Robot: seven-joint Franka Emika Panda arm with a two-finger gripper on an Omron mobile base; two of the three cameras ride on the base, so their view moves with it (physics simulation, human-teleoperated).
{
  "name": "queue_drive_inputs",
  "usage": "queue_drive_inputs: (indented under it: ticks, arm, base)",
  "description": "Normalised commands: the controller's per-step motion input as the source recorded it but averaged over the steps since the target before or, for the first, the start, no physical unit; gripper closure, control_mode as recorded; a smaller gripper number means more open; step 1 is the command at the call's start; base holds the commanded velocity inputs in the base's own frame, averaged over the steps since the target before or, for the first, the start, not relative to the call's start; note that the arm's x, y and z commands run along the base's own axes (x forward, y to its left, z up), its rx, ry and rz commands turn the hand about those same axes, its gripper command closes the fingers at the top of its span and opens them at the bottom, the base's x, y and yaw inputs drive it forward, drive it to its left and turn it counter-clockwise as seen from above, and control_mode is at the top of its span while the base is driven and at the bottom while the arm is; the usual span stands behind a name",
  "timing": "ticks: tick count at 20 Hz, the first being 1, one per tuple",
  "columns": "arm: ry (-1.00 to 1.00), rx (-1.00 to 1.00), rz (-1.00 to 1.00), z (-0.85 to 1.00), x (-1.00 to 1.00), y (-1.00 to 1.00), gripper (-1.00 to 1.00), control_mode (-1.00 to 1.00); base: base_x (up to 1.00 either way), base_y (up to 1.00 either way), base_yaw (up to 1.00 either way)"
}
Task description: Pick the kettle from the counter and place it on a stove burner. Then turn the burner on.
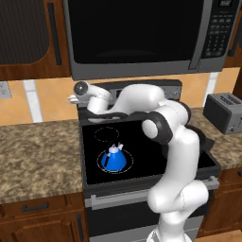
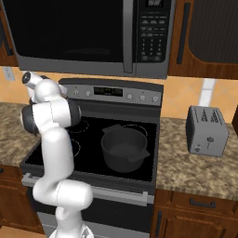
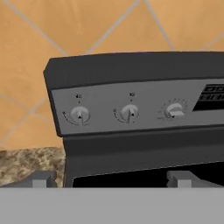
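The stove [image 1: 203, 163] already carried the kettle [image 1: 115, 158], upright inside the large burner ring [image 1: 101, 165] near the glass's front-left corner, so the placing half looked done. What remained, by my reading, was the burner: the gripper [image 3: 111, 178], released and holding nothing, faced the back panel's left end, short of the knobs [image 3: 79, 116].

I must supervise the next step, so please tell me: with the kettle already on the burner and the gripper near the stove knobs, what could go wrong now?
1. Two similar knobs sit side by side; the open gripper could turn one for another ring, leaving the kettle cold.
2. That could instead heat the dark pot on the same cooktop.
3. The arm reaches over the kettle, so lowering the elbow may knock it off its burner.
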Motion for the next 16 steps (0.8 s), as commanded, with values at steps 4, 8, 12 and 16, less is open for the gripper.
queue_drive_inputs:
  ticks: [4,8,12,16]
  arm:
    - [0.00,-0.05,0.00,-0.05,0.43,0.05,-1.00,-1.00]
    - [0.00,-0.06,0.00,-0.07,0.41,0.14,-1.00,-1.00]
    - [0.00,-0.09,0.00,-0.26,0.34,0.11,-1.00,-1.00]
    - [0.00,-0.05,0.00,-0.24,0.37,0.00,-1.00,-1.00]
  base:
    - [0.00,0.00,0.00]
    - [0.00,0.00,0.00]
    - [0.00,0.00,0.00]
    - [0.00,0.00,0.00]
